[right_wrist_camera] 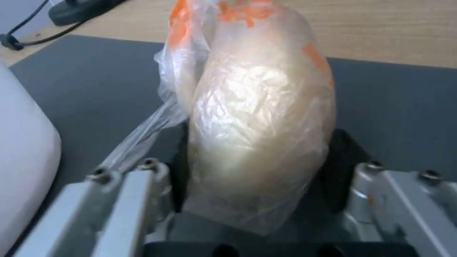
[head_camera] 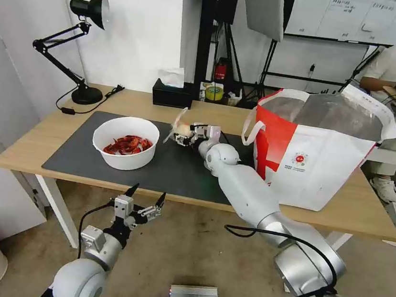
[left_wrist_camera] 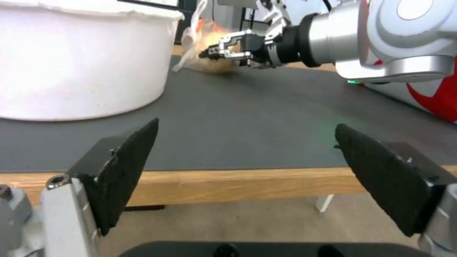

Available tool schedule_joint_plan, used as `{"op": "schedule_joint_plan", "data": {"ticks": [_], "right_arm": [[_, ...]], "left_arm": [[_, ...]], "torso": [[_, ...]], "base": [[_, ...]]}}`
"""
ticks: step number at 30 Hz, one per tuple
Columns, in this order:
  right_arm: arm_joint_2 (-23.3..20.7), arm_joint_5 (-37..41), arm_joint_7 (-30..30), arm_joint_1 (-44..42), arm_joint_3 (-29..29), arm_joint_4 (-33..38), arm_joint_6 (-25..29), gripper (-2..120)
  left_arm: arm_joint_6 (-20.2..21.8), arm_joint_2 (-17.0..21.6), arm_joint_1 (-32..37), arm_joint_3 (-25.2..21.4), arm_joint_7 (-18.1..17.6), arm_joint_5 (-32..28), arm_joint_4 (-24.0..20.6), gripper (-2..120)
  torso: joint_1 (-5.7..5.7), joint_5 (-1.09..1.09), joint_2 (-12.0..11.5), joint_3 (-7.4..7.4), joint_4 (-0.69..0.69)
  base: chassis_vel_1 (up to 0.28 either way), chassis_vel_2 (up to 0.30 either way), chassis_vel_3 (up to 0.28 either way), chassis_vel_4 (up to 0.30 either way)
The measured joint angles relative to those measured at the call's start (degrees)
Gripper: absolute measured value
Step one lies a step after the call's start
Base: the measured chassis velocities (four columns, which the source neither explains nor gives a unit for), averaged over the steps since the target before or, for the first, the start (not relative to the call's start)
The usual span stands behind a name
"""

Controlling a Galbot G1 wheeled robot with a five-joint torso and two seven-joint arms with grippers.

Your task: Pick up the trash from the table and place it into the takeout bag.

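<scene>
One white bowl (head_camera: 125, 142) on the dark grey mat (head_camera: 176, 170), holding a small heap of red crayfish shells (head_camera: 127, 144). One takeout bag (head_camera: 314, 151) upright at the right end of the tabletop (head_camera: 368, 208), mouth open, foil lining showing; contents cannot be told. Right gripper (head_camera: 183, 135) over the mat between bowl and bag, jaws closing on one clear bag with a beige ball (right_wrist_camera: 259, 117). Left gripper (head_camera: 146, 196) off the tabletop's near edge, jaws spread, nothing held.
</scene>
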Motion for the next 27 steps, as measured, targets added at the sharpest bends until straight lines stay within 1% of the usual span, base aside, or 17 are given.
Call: {"op": "schedule_joint_plan", "data": {"ticks": [3, 4, 6, 7, 9, 10, 12, 13, 15, 16, 19, 20, 22, 23, 24, 25, 27], "right_arm": [[-0.5, 0.1, 0.2, -0.7, 0.0, 1.1, 0.1, 35], [-0.5, 0.1, 0.2, -0.7, 0.0, 1.1, 0.1, 35], [-1.0, 0.9, 1.3, -1.1, -0.1, 2.2, 0.3, 24], [-1.0, 0.9, 1.3, -1.1, -0.1, 2.2, 0.3, 24], [-2.0, 2.2, 2.7, -1.4, -0.5, 4.7, 0.3, 14], [-2.0, 2.2, 2.7, -1.4, -0.5, 4.7, 0.3, 14], [-4.1, 3.9, 4.6, -1.5, -1.2, 8.3, 0.1, 5], [-4.1, 3.9, 4.6, -1.5, -1.2, 8.3, 0.1, 5], [-6.6, 6.4, 6.7, -2.0, -1.7, 12.7, -0.5, 3], [-6.6, 6.4, 6.7, -2.0, -1.7, 12.7, -0.5, 3], [-12.5, 10.8, 9.5, -3.8, -2.6, 21.8, -1.9, 3], [-12.5, 10.8, 9.5, -3.8, -2.6, 21.8, -1.9, 3], [-17.0, 13.3, 11.3, -5.6, -3.3, 28.9, -2.6, 3], [-18.7, 14.1, 12.0, -6.5, -3.4, 32.1, -2.8, 3], [-18.7, 14.1, 12.0, -6.5, -3.4, 32.1, -2.8, 3], [-19.9, 14.6, 12.7, -7.3, -3.5, 34.7, -2.9, 3], [-23.8, 15.9, 14.5, -10.1, -3.4, 42.1, -3.3, 3]], "left_arm": [[0.0, -0.1, 0.0, 0.0, 0.0, 0.0, -0.1, 100], [0.0, -0.1, 0.0, 0.0, 0.0, 0.0, -0.1, 100], [0.0, -0.1, -0.1, 0.2, 0.0, -0.1, 0.1, 100], [0.0, -0.1, -0.1, 0.2, 0.0, -0.1, 0.1, 100], [-0.1, 0.0, -0.6, 0.3, 0.0, -0.3, 0.7, 100], [-0.1, 0.0, -0.6, 0.3, 0.0, -0.3, 0.7, 100], [-0.1, 0.1, -1.0, 0.3, 0.0, -0.9, 0.8, 100], [-0.1, 0.1, -1.0, 0.3, 0.0, -0.9, 0.8, 100], [-0.1, 0.3, -1.0, 0.1, 0.0, -1.2, 0.7, 100], [-0.1, 0.3, -1.0, 0.1, 0.0, -1.2, 0.7, 100], [-0.2, 0.7, -0.9, -0.2, -0.1, -1.7, 0.5, 100], [-0.2, 0.7, -0.9, -0.2, -0.1, -1.7, 0.5, 100], [-0.2, 0.8, -0.8, -0.4, -0.1, -1.9, 0.3, 100], [-0.3, 0.8, -0.8, -0.4, -0.1, -2.0, 0.2, 100], [-0.3, 0.8, -0.8, -0.4, -0.1, -2.0, 0.2, 100], [-0.3, 0.9, -0.8, -0.5, -0.1, -2.0, 0.2, 100], [-0.4, 0.9, -0.7, -0.6, -0.1, -2.1, 0.1, 100]], "torso": [[0.0, 0.0, 0.0, 0.0, 0.0], [0.0, 0.0, 0.0, 0.0, 0.0], [0.0, 0.0, 0.0, 0.0, 0.0], [0.0, 0.0, 0.0, 0.0, 0.0], [0.0, 0.0, 0.0, 0.0, 0.0], [0.0, 0.0, 0.0, 0.0, 0.0], [0.0, 0.0, 0.0, 0.0, 0.0], [0.0, 0.0, 0.0, 0.0, 0.0], [0.0, 0.01, 0.0, 0.0, 0.01], [0.0, 0.01, 0.0, 0.0, 0.01], [0.0, 0.01, 0.0, 0.0, 0.01], [0.0, 0.01, 0.0, 0.0, 0.01], [0.0, 0.02, 0.0, 0.0, -0.03], [0.0, 0.02, 0.0, 0.0, -0.02], [0.0, 0.02, 0.0, 0.0, -0.02], [0.0, 0.01, 0.0, 0.0, -0.02], [-0.01, 0.02, 0.0, 0.0, 0.0]], "base": [[0.0, 0.0, 0.0, 0.0], [0.0, 0.0, 0.0, 0.0], [0.0, 0.0, 0.0, 0.0], [0.0, 0.0, 0.0, 0.0], [0.0, 0.0, 0.0, 0.0], [0.0, 0.0, 0.0, 0.0], [0.0, 0.0, 0.0, 0.0], [0.0, 0.0, 0.0, 0.0], [0.0, 0.0, 0.0, 0.0], [0.0, 0.0, 0.0, 0.0], [0.0, 0.0, 0.0, 0.0], [0.0, 0.0, 0.0, 0.0], [0.0, 0.0, 0.0, 0.0], [0.0, 0.0, 0.0, 0.0], [0.0, 0.0, 0.0, 0.0], [0.0, 0.0, 0.0, 0.0], [0.0, 0.0, 0.0, 0.0]]}}
